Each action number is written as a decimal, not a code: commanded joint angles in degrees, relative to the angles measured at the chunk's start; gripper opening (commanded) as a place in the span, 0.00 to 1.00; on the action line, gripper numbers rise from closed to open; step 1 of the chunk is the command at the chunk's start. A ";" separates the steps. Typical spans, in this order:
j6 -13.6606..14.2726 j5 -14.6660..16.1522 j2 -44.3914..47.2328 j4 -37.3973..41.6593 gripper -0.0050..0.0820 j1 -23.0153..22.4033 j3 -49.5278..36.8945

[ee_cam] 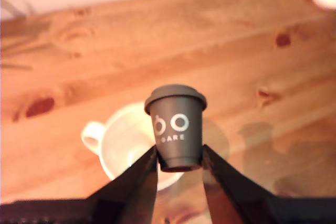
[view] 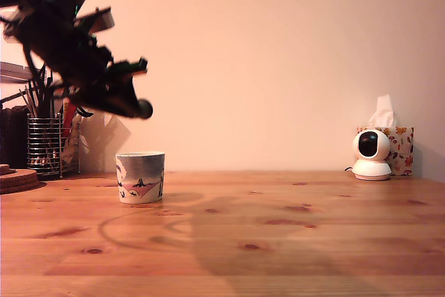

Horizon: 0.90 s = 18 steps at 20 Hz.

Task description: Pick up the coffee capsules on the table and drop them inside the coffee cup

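Exterior view, largest first: warm pine counter [view: 292, 241] with dark knots, filling the lower half below a plain pale wall. Dark arm high at the exterior view's left, tilted downward, its claw [view: 139, 107] hanging above the coffee cup [view: 140, 177] and clear of it. Cup upright on the counter, pale with a pink, red and black pattern. Behind it, at the far left of that view, a wire utensil holder [view: 44, 145] full of pens, with the edge of a round wooden coaster [view: 17, 179] beside it. Well apart at the exterior view's right, a patterned tissue box [view: 399, 149] against the wall, and just in front of it a small white dome camera [view: 371, 155].

Wrist view: same counter [ee_cam: 236, 56] seen from above, cup [ee_cam: 121, 145] below the claw [ee_cam: 179, 162], pale inside, with a handle showing on one side. Two dark fingers [ee_cam: 137, 177] closed on a dark grey capsule [ee_cam: 177, 127], pinched at its narrow base, flanged rim pointing away from the claw, white circles and lettering on its side. Capsule held in the air over the cup's rim, partly over the opening, not inside it. Second capsule not seen in either view.
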 commanded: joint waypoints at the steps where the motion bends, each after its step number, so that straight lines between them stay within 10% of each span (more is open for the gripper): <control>1: -0.39 0.09 2.14 -0.96 0.26 0.63 1.20; 18: -0.90 3.06 16.04 -20.63 0.26 2.16 20.13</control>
